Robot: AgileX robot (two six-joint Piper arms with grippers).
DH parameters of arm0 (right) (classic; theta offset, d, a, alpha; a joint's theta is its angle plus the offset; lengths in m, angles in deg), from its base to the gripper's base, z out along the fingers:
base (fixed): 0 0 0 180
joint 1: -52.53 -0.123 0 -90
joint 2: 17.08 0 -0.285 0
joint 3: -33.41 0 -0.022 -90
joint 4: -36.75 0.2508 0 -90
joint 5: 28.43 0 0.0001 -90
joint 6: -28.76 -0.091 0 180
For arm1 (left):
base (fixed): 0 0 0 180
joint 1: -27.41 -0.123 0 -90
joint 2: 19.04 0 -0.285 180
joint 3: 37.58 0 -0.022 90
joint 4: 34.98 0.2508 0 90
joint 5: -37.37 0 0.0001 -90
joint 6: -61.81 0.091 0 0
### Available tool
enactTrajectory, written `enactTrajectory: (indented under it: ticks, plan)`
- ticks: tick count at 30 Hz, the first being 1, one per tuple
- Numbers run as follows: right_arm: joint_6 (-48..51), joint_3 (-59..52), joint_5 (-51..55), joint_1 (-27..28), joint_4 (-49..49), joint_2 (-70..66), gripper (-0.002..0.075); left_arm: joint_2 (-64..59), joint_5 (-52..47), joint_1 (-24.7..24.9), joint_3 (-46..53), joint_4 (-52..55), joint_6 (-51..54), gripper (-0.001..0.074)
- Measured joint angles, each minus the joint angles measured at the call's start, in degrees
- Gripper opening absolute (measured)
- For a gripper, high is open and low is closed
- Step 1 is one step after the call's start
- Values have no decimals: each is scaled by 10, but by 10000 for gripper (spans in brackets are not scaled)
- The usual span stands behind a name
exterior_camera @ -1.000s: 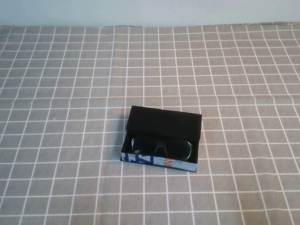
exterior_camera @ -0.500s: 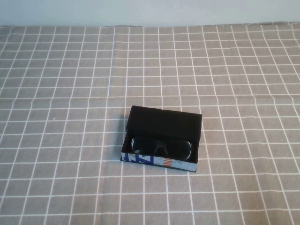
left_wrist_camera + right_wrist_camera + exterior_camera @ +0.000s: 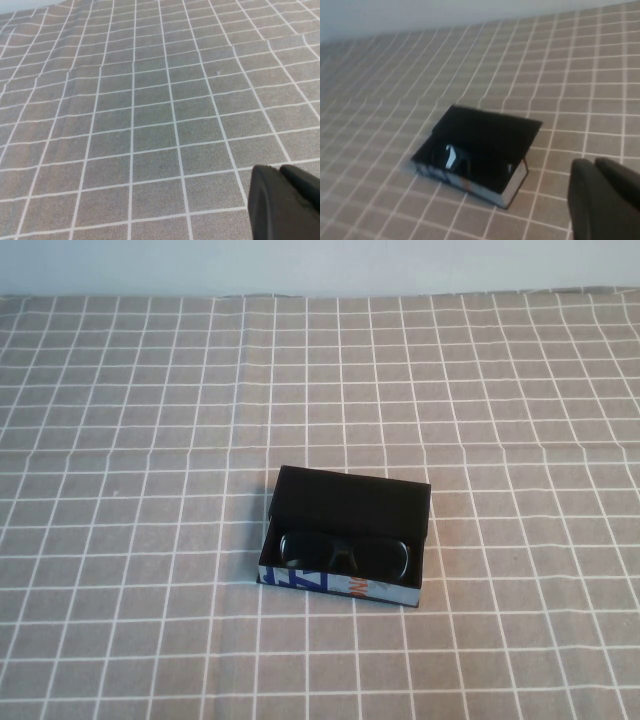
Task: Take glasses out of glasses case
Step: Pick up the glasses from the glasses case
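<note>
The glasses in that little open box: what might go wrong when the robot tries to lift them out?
The glasses sit snugly inside the glasses case, so a finger may snag on its wall and drag the whole case. The raised flap lid leaves little room from behind. The right gripper is off to one side; the left gripper sees only the tablecloth.

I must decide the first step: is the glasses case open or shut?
Open. The glasses case has its flap lid back and the glasses lie exposed inside. Neither tool is near: left tool, right tool.
</note>
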Motion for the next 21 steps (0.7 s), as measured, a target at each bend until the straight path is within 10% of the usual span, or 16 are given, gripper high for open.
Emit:
enactTrajectory:
  ticks: [11,21]
  plan:
    - [207,367,275,-31,-37,-363,-17,0,0,0,0,0,0,-4]
    - [138,564,305,-270,-303,-625,-17,0,0,0,0,0,0,-4]
